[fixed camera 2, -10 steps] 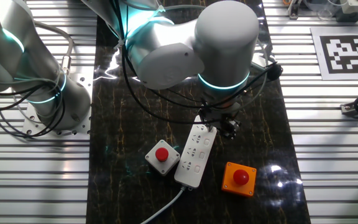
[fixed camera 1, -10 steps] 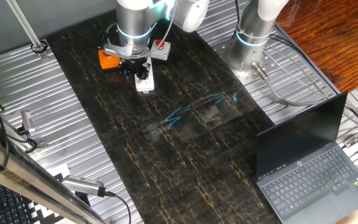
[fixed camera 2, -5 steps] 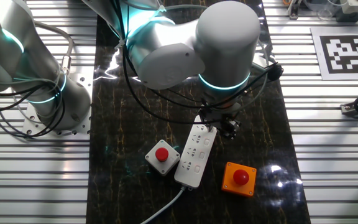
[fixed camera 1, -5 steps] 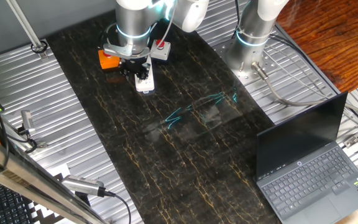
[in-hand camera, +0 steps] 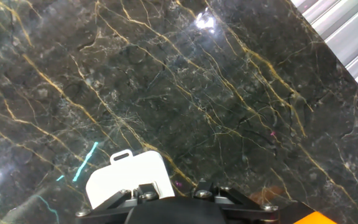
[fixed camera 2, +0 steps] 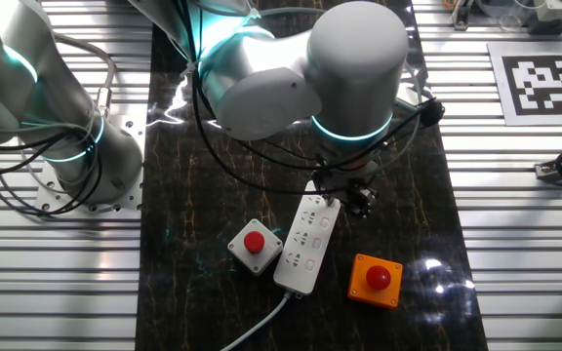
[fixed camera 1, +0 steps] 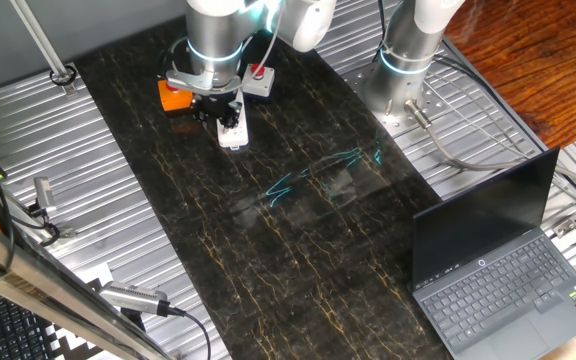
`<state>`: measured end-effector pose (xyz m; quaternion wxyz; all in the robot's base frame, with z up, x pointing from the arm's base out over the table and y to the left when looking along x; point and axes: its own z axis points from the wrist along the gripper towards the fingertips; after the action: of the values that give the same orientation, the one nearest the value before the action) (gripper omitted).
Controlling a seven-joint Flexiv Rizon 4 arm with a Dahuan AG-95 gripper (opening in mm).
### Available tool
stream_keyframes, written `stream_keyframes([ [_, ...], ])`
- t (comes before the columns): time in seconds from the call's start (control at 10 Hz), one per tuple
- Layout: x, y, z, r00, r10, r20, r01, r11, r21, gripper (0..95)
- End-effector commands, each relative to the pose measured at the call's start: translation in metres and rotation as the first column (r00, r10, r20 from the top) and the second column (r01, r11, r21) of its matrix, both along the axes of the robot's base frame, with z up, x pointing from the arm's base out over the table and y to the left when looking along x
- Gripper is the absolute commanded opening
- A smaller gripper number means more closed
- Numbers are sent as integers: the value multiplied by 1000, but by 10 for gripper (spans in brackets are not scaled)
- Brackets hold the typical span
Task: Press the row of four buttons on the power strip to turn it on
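The power strip [fixed camera 2: 305,239] is a long white bar lying on the dark marble table [fixed camera 2: 203,195], with its cable leaving at the near end. My gripper [fixed camera 2: 334,196] hangs under the big grey wrist, right at the strip's far end. In one fixed view the gripper [fixed camera 1: 224,114] covers most of the power strip [fixed camera 1: 233,136], so only one white end shows. The hand view shows that white end of the power strip [in-hand camera: 128,178] just ahead of the gripper's dark body. The fingertips are hidden, and I cannot tell whether they touch a button.
A grey box with a red button [fixed camera 2: 255,244] sits left of the strip, and an orange box with a red button [fixed camera 2: 376,279] sits right of it. A second arm's base [fixed camera 2: 71,146] stands on the ribbed metal. An open laptop [fixed camera 1: 498,265] is at the table's near right corner in one fixed view.
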<state>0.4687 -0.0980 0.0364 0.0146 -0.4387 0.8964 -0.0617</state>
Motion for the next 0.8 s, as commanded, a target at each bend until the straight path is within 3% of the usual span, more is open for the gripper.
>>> stream_keyframes([
  [0.1, -17, 6, 63, 1000, 2, 9, -2, 1000, 2, 380],
  [0.3, -20, 8, 76, 1000, 1, 10, -1, 1000, -9, 380],
  [0.8, -19, 7, 77, 1000, -3, 9, 3, 1000, -11, 380],
])
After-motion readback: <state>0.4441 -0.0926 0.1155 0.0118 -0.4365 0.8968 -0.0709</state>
